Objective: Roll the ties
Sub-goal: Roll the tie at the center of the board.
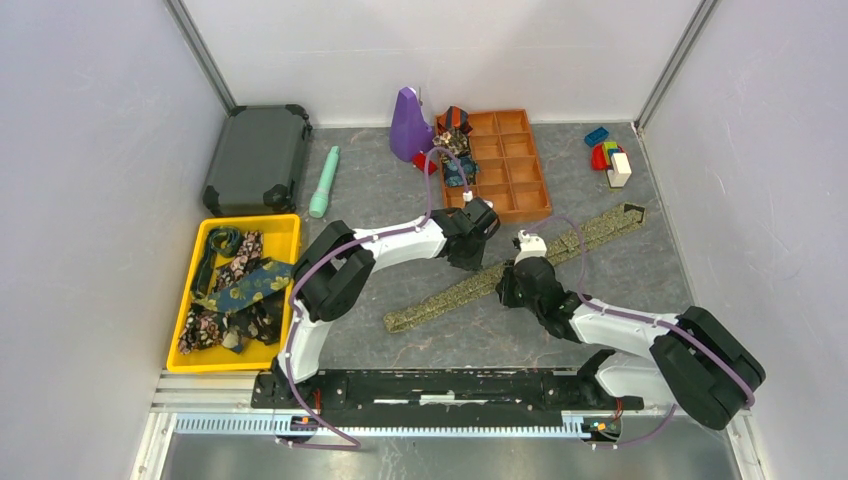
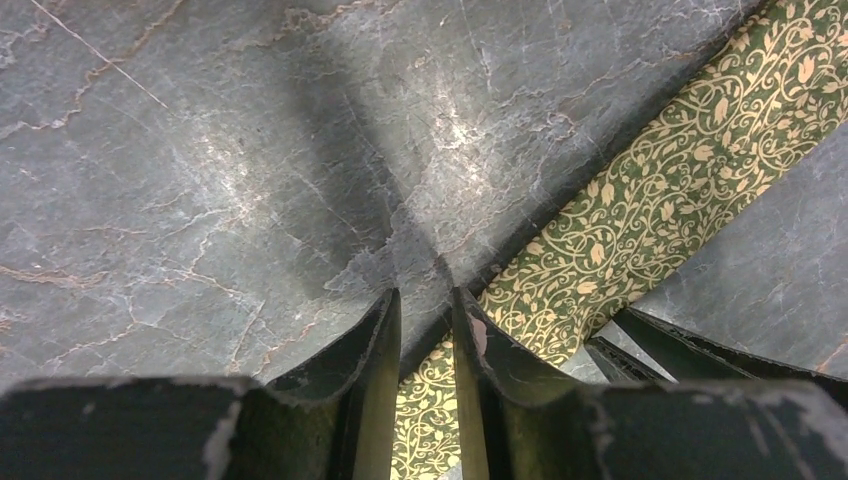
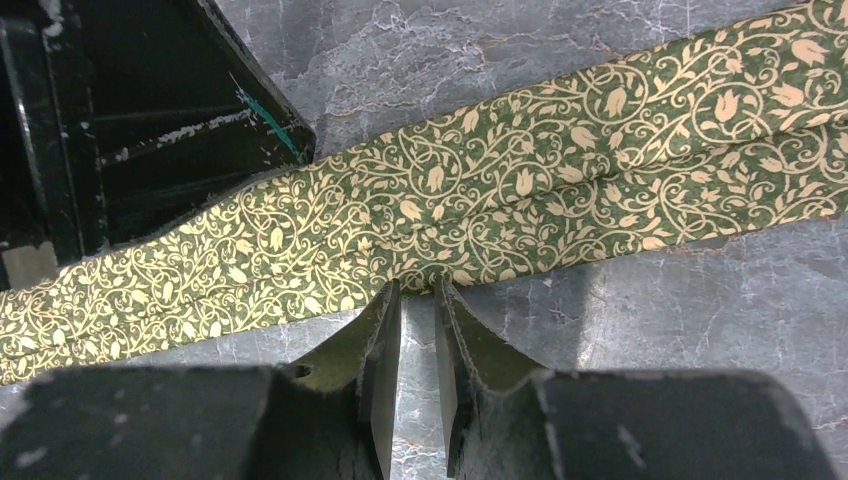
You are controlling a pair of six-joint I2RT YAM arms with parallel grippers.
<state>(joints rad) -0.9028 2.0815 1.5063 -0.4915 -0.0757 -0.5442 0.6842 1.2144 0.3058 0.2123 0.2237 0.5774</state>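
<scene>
An olive-gold tie (image 1: 520, 262) with a vine pattern lies flat and diagonal on the grey table, its wide end at the far right. My left gripper (image 1: 478, 243) hovers at the tie's far edge near its middle. In the left wrist view the left gripper (image 2: 425, 300) has its jaws a narrow gap apart, with the tie (image 2: 660, 190) showing below the gap and nothing pinched. My right gripper (image 1: 513, 280) is at the tie's near edge. In the right wrist view the right gripper (image 3: 417, 290) is narrowly open, tips touching the edge of the tie (image 3: 520, 190), with bare table between the jaws.
A yellow bin (image 1: 283, 228) at the left holds several loose ties (image 1: 240, 285). An orange compartment tray (image 1: 515, 165) at the back holds rolled ties (image 1: 457, 145). A purple object (image 1: 408, 125), a teal cylinder (image 1: 323, 182), a dark case (image 1: 258, 158) and toy blocks (image 1: 610, 158) stand around the back.
</scene>
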